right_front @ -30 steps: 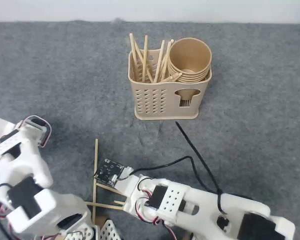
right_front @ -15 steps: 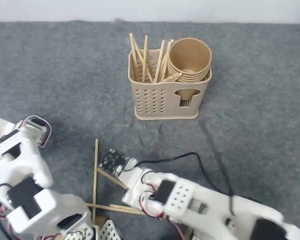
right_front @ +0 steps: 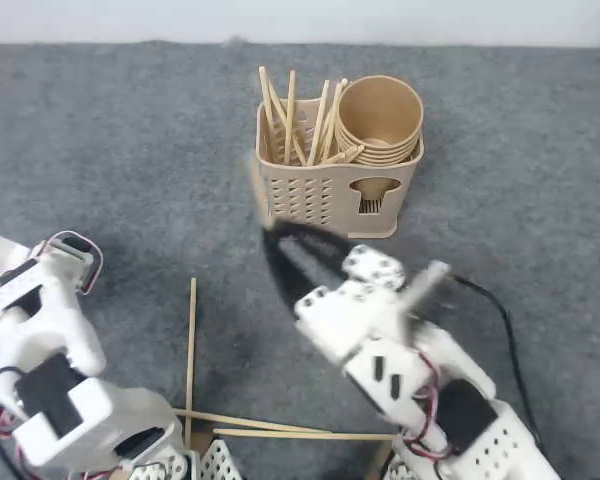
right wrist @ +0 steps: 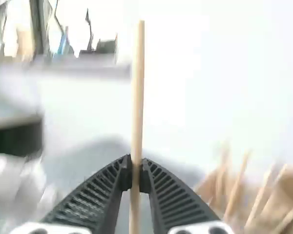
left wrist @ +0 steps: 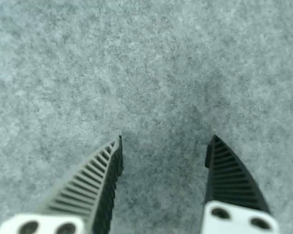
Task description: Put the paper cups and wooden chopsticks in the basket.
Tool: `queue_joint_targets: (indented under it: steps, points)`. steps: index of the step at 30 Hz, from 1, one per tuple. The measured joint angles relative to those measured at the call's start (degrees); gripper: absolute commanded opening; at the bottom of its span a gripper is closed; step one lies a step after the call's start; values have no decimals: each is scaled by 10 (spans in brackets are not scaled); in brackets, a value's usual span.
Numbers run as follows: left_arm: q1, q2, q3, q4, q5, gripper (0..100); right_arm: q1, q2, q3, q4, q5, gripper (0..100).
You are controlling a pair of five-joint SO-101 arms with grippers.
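Observation:
The beige basket (right_front: 330,195) stands at the back of the grey carpet, with stacked paper cups (right_front: 380,115) and several wooden chopsticks (right_front: 290,110) upright in it. My right gripper (right wrist: 135,163) is shut on one chopstick (right wrist: 137,92), which sticks straight out past its fingertips, and the basket's chopsticks (right wrist: 234,195) show beyond it. The right arm (right_front: 380,340) is raised in front of the basket. My left gripper (left wrist: 163,151) hangs open above bare carpet. Three loose chopsticks lie at the front: one lengthwise (right_front: 191,350) and two crosswise (right_front: 225,419) (right_front: 300,433).
The left arm (right_front: 40,340) takes up the front left corner. A black cable (right_front: 500,320) trails to the right of the right arm. Open carpet lies to the left and right of the basket.
The right arm rose from the loose chopsticks at the front and swung up toward the basket with a chopstick in its gripper. The crosswise chopsticks shifted. The left arm stayed still.

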Motion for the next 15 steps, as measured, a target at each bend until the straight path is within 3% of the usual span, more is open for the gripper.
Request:
queue_joint_targets:
  steps: [7, 15]
  points:
    - [0, 0, 0, 0, 0, 264, 86, 23, 6, -261, 0, 7]
    - [0, 0, 0, 0, 0, 264, 140, 235, -38, -445, 0, 7]
